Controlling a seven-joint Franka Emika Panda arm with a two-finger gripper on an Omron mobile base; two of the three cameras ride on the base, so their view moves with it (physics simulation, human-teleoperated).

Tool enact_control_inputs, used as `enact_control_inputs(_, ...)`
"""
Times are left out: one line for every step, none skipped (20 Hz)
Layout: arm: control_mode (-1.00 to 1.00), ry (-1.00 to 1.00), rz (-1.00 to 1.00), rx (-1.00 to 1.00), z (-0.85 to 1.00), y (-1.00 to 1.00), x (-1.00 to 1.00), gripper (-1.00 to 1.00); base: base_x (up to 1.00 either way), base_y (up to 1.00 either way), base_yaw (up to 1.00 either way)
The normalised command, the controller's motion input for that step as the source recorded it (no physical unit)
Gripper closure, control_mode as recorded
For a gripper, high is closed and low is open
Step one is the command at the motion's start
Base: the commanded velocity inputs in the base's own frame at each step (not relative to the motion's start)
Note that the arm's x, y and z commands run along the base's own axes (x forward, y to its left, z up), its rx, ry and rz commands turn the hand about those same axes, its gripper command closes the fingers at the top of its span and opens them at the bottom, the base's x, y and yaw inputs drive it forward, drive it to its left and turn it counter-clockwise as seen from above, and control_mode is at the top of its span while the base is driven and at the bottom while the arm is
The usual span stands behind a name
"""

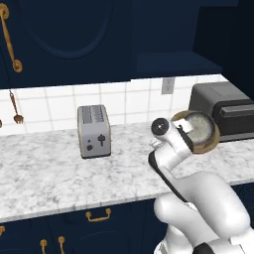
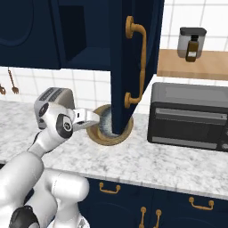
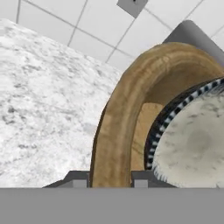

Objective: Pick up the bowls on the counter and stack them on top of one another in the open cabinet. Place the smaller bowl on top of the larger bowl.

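— How was the light?
— Even and soft; the counter (image 1: 59,168) read bright, the open cabinet (image 2: 84,40) sat dim at upper left.
— Any blur or glare?
— Slightly soft rendering, no glare, faint shadows only.

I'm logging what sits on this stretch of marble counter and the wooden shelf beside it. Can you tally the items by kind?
Bowls: 2 (wooden bowl, grey bowl inside it)
Toasters: 1 (toaster)
Toaster ovens: 1 (toaster oven)
Canisters: 1 (canister)
Bottles: 1 (brown bottle)
Total: 6
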Motion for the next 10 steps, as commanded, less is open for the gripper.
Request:
enact_control_inputs(-1.0,-0.14,0.2,-0.11,1.0,0.0,-0.03,1.0,0.0,0.0,0.0)
enact_control_inputs(-1.0,-0.08,0.22,-0.11,1.0,0.06,0.0,1.0,0.0,0.0,0.0)
enact_control_inputs(-1.0,-0.01,0.22,-0.1,1.0,0.08,0.0,1.0,0.0,0.0,0.0)
enact_control_inputs(-1.0,0.0,0.23,-0.09,1.0,0.13,0.0,1.0,0.0,0.0,0.0)
enact_control_inputs(-1.0,0.0,0.22,-0.09,1.0,0.11,-0.03,1.0,0.0,0.0,0.0)
enact_control_inputs(-1.0,0.0,0.21,-0.08,1.0,0.1,-0.05,1.0,0.0,0.0,0.0)
enact_control_inputs(-1.0,0.0,0.23,-0.08,1.0,0.14,-0.03,1.0,0.0,0.0,0.0)
enact_control_inputs(-1.0,0.0,0.2,-0.1,1.0,0.16,-0.08,1.0,0.0,0.0,0.0)
enact_control_inputs(-1.0,0.0,0.18,-0.1,1.0,0.15,-0.11,1.0,0.0,0.0,0.0)
enact_control_inputs(-1.0,0.01,0.15,-0.11,1.0,0.13,-0.21,1.0,0.0,0.0,0.0)
